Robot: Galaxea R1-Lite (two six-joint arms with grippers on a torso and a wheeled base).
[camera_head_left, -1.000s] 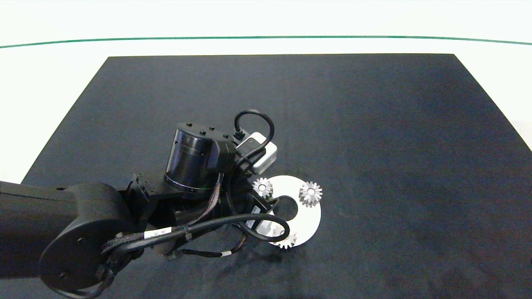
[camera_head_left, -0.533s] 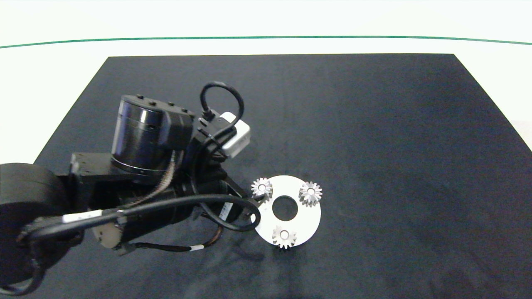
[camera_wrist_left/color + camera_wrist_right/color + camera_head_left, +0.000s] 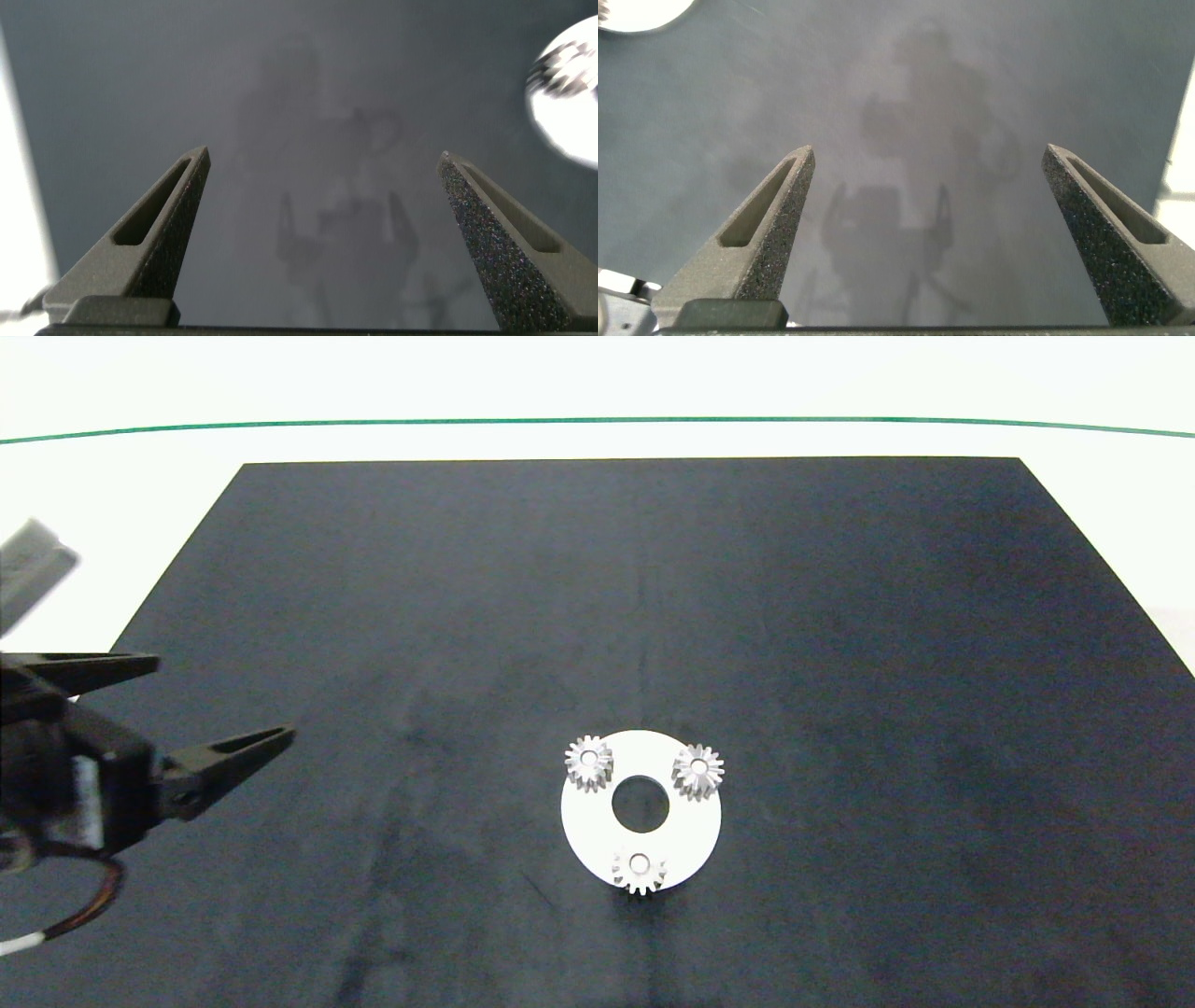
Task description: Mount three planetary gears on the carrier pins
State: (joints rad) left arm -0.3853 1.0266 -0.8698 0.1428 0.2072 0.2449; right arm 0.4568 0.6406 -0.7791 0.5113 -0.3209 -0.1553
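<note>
A: Where are the planetary gears [image 3: 640, 805]?
B: All three sit on the carrier pins on the white disc [image 3: 689, 831], well apart from the left hand [image 3: 215, 705], whose fingers stand apart, empty.
A: The right hand [image 3: 924, 159]?
B: Spread too, over bare worktop [image 3: 840, 616]; best keep both clear

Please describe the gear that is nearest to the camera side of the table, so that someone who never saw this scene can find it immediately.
On the black mat lies a white disc with a large centre hole, carrying three small silvery gears in a triangle. Two gears sit side by side at the disc's far edge; the wanted gear sits alone at the near edge, its teeth overhanging the rim.
</note>
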